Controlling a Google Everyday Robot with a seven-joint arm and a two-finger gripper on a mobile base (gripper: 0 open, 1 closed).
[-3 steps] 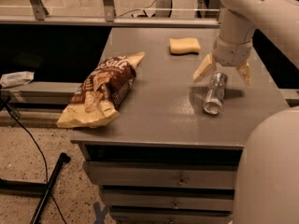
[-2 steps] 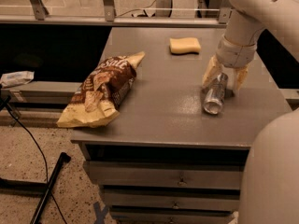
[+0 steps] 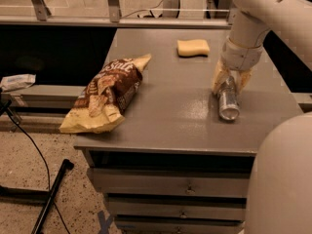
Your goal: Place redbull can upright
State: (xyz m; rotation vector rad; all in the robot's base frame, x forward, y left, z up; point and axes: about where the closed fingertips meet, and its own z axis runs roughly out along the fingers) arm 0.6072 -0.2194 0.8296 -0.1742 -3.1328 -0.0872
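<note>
Tabletop (image 3: 170, 126) (grey, set over drawers) carries everything we discuss. The robot's arm (image 3: 263, 13) comes down onto it from the upper right. The chip bag (image 3: 105, 94) lies on the left half, one corner overhanging the front-left edge. It is well apart from the work, and we judge it no obstacle.

The claw (image 3: 231, 82) sits low over the right side of the tabletop. Its two pale fingers are drawn in narrowly around the far end of the redbull can (image 3: 228, 101), apparently gripping it. The can is far from upright: it lies nearly flat on its side, its near end pointing toward the camera at or just above the surface (we cannot tell whether it touches). A yellow sponge (image 3: 193, 47) rests near the back, apart from both.

We see three hazards:
- The grip is at one end of a smooth metal cylinder, so the can may pivot or slip between the fingers while being turned.
- Released before its base sits flat, the can would topple.
- The right edge is near, so a toppled can could roll off.
</note>
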